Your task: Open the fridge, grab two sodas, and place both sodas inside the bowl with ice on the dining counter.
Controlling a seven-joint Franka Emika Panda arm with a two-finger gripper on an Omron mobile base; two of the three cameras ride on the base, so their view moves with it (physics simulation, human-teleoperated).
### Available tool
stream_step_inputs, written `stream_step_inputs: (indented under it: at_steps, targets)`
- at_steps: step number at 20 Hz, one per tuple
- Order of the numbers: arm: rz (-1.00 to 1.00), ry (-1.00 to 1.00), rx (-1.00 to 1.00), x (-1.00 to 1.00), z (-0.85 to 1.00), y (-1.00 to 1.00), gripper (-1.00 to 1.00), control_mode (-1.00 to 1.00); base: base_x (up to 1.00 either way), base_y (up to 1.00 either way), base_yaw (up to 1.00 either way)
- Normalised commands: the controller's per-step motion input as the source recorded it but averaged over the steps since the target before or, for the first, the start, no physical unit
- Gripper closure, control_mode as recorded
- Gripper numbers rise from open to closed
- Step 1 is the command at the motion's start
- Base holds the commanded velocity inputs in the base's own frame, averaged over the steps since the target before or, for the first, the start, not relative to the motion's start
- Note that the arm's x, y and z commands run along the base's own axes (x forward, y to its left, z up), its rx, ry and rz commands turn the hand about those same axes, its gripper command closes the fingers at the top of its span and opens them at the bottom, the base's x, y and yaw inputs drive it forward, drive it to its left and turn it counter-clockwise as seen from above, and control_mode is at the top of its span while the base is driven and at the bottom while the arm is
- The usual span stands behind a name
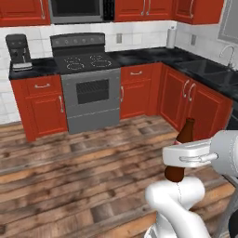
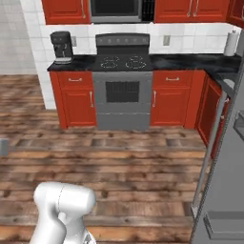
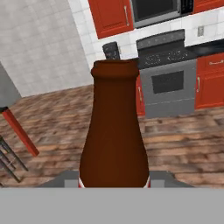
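A: Where does the job stand?

B: Partway, I'd judge. The gripper (image 1: 179, 158) is clamped on the bottle (image 1: 186, 132), which stands upright in it, up in the air over the wooden floor (image 1: 69, 172). In the hand view the brown neck rises between the fingers.

A: And the fridge (image 2: 224, 190)?

B: Its grey door hangs open at the right edge of the right base view, so that step looks done.

A: The can, the bowl?

B: I cannot tell; neither they nor the desk can be made out here. Ahead lie the stove (image 1: 88, 88) and red cabinets (image 1: 42, 107).

A: So what's left?

B: Carrying the bottle to the bowl and setting it in. Whether the can is already there, I can't say.
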Motion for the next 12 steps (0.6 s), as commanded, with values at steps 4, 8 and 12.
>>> stream_step_inputs:
  at_steps: [4,8,12]
  targets:
    - [0.00,0.00,0.00,0.00,0.00,0.00,1.00,1.00,0.00,0.44,0.57]
    - [0.00,0.00,0.00,0.00,0.00,0.00,1.00,1.00,0.00,0.42,0.56]
    - [0.00,0.00,0.00,0.00,0.00,0.00,1.00,1.00,0.02,0.40,0.54]
